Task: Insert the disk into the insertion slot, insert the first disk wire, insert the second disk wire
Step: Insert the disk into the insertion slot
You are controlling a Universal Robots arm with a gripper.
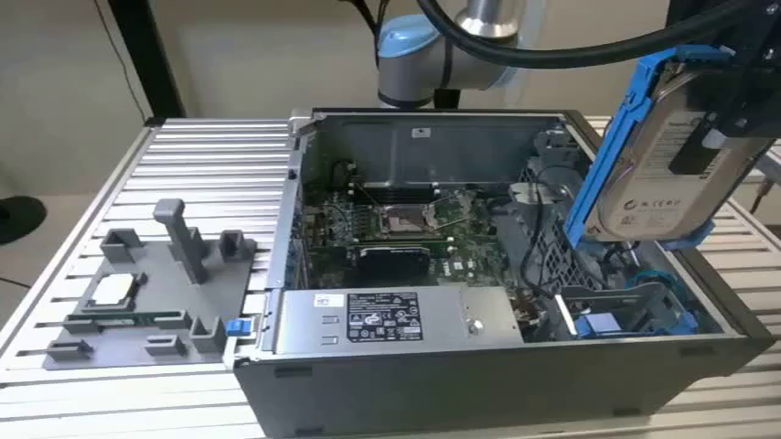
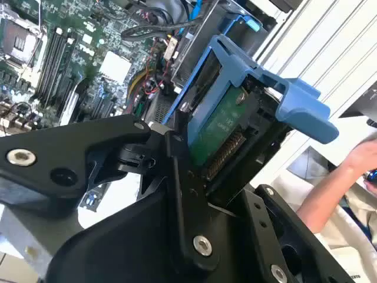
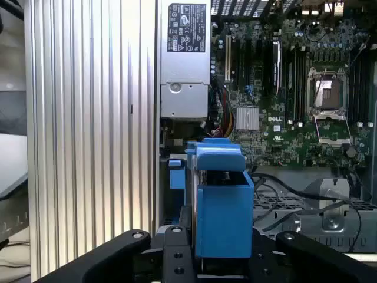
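Gripper [image 1: 722, 137] clamped on the disk [image 1: 657, 174], which sits between its fingers, on edge. Held high above the open computer case [image 1: 488, 366], at the exterior view's right, over the blue bay fittings [image 1: 616, 318]. Judged rigid, fairly heavy, shock-sensitive; best gripped by the blue carrier frame [image 2: 294, 103] sides.

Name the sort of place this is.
Likely a robotics lab bench for PC assembly: an open computer case on a slatted aluminium table, a grey parts fixture beside it, the gripper holding the disk.
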